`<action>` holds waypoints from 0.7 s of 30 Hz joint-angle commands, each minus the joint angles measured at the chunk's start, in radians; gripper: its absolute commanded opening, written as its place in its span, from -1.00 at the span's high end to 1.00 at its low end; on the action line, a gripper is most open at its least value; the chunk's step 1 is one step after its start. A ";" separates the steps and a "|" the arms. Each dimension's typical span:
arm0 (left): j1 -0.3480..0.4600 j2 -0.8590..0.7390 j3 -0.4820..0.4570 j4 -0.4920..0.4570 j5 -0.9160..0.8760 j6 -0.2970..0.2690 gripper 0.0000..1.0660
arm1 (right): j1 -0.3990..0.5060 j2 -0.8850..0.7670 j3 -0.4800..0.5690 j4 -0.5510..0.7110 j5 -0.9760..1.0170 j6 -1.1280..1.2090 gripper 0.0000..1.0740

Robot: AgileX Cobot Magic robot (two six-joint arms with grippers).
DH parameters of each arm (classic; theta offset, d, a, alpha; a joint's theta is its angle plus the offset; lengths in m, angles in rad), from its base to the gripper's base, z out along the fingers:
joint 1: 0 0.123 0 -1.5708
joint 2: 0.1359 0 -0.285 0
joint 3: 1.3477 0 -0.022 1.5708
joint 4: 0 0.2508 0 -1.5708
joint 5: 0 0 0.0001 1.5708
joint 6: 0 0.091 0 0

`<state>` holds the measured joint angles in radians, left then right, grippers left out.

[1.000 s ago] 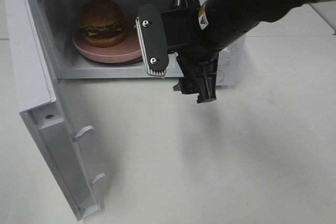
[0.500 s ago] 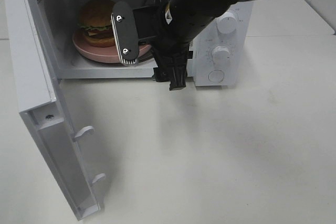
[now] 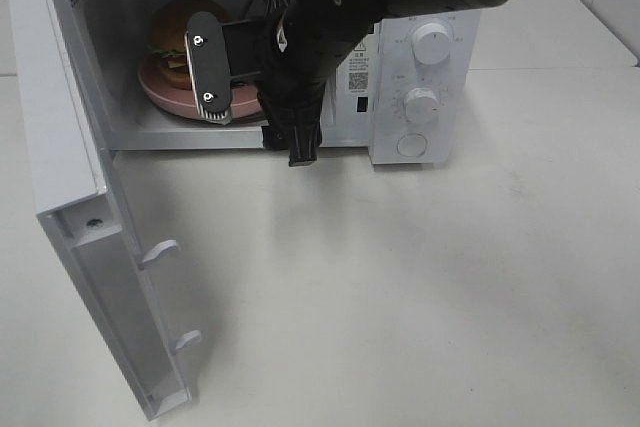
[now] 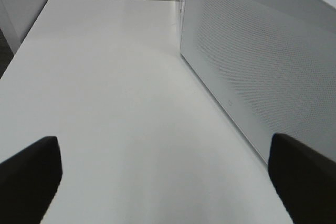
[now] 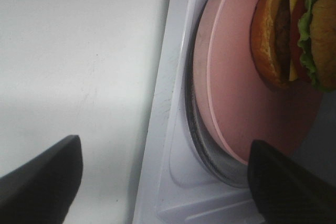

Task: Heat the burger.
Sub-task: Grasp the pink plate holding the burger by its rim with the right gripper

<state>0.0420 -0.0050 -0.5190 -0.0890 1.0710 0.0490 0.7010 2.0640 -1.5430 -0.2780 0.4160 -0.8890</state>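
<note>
Burger (image 3: 168, 32) on pink plate (image 3: 155, 89) inside open microwave (image 3: 420, 57), toward worktop (image 3: 400, 297) far edge. Right claw (image 5: 165, 182) wide open, empty, at cavity mouth. Left claw (image 4: 168, 177) wide open, empty, above worktop.

From my station I see a plain white, matte worktop (image 3: 430, 287) filling most of the high view. One thing stands directly on it: a white box-shaped microwave oven (image 3: 395, 77) at the far edge, its control panel with two round knobs at its right end. Its white door (image 3: 70, 147) is swung wide open on the left, edge towards me, with two small latch hooks (image 3: 160, 252) on its inner face. A seam crosses the worktop behind the oven on the right.

In my left wrist view the worktop (image 4: 115, 103) runs bare alongside a white panel with a fine dotted pattern (image 4: 252, 61). In my right wrist view the worktop (image 5: 79, 40) meets the oven's white front sill (image 5: 168, 129).
</note>
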 commanded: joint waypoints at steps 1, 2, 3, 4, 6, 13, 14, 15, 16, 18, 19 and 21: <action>0.000 -0.005 0.003 -0.001 -0.004 -0.007 -0.88 | -0.003 0.043 -0.051 0.001 0.014 0.034 -0.55; 0.000 -0.005 0.003 -0.001 -0.004 -0.007 -0.88 | -0.003 0.043 -0.051 0.001 0.014 0.034 -0.55; 0.000 -0.005 0.003 -0.001 -0.004 -0.007 -0.88 | -0.003 0.065 -0.080 0.001 0.027 0.042 -0.55; 0.000 -0.005 0.003 -0.001 -0.004 -0.007 -0.88 | -0.003 0.065 -0.080 0.001 0.027 0.042 -0.55; 0.000 -0.005 0.003 -0.001 -0.004 -0.007 -0.88 | -0.003 0.076 -0.095 0.001 0.029 0.042 -0.55; 0.000 -0.005 0.003 -0.001 -0.004 -0.007 -0.88 | -0.015 0.160 -0.206 0.006 0.029 0.044 -0.55; 0.000 -0.005 0.003 -0.001 -0.004 -0.007 -0.88 | -0.015 0.160 -0.206 0.006 0.029 0.044 -0.55; 0.000 -0.005 0.003 -0.001 -0.004 -0.007 -0.88 | -0.015 0.173 -0.222 0.000 0.029 0.041 -0.55; 0.000 -0.005 0.003 -0.001 -0.004 -0.007 -0.88 | -0.015 0.173 -0.222 0.000 0.029 0.041 -0.55; 0.000 -0.005 0.003 -0.001 -0.004 -0.007 -0.88 | -0.015 0.190 -0.237 0.001 0.027 0.041 -0.54; 0.000 -0.005 0.003 -0.001 -0.004 -0.007 -0.88 | -0.015 0.190 -0.237 0.001 0.027 0.041 -0.54; 0.000 -0.005 0.003 -0.001 -0.004 -0.007 -0.88 | -0.015 0.202 -0.249 0.001 0.027 0.041 -0.54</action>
<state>0.0420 -0.0050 -0.5190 -0.0890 1.0710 0.0490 0.6890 2.2620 -1.7830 -0.2770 0.4420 -0.8550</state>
